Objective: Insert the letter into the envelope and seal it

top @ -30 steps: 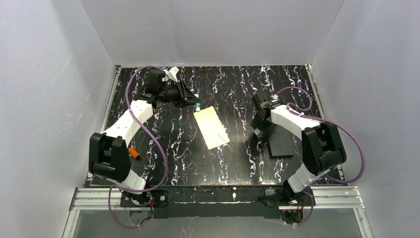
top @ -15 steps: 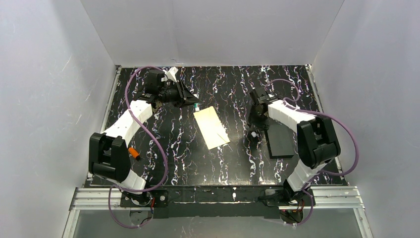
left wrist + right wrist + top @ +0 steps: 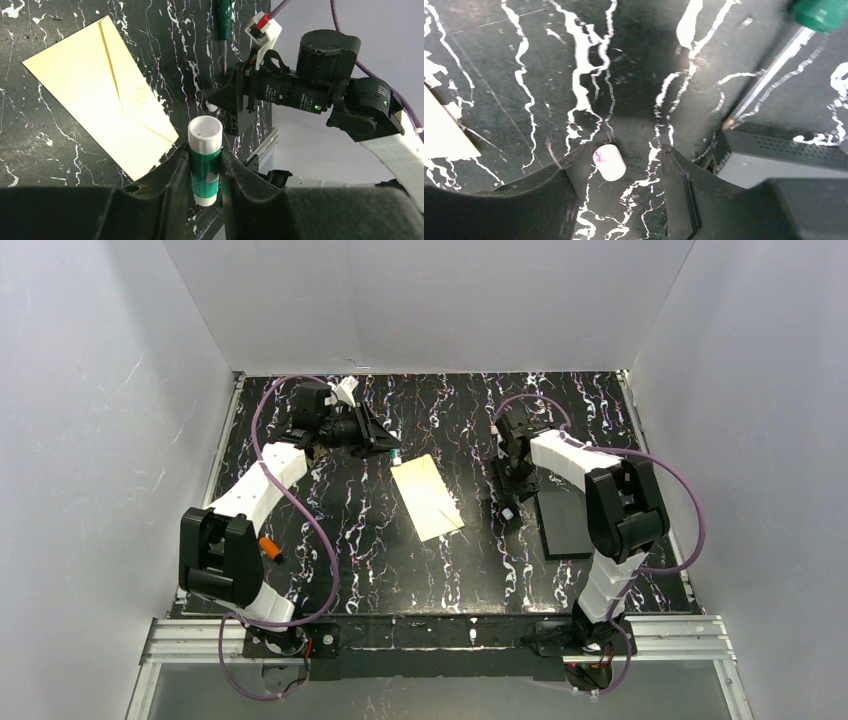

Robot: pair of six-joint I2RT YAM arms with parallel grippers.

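Just left of the envelope's (image 3: 428, 497) far corner, the left gripper (image 3: 392, 448) clenches a green glue stick (image 3: 204, 150), its white top open. The envelope lies flat on the table (image 3: 350, 560), flap up. Right of it, the right gripper (image 3: 620, 165) hangs released, jaws astride a small white cap (image 3: 609, 162), probably not touching it.

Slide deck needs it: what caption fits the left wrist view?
Left gripper clamps a white-tipped green glue stick near the pale cream paper envelope on the black marbled table.

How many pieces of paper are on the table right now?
1: the envelope lies flat near the middle of the table. More may be hidden inside it.
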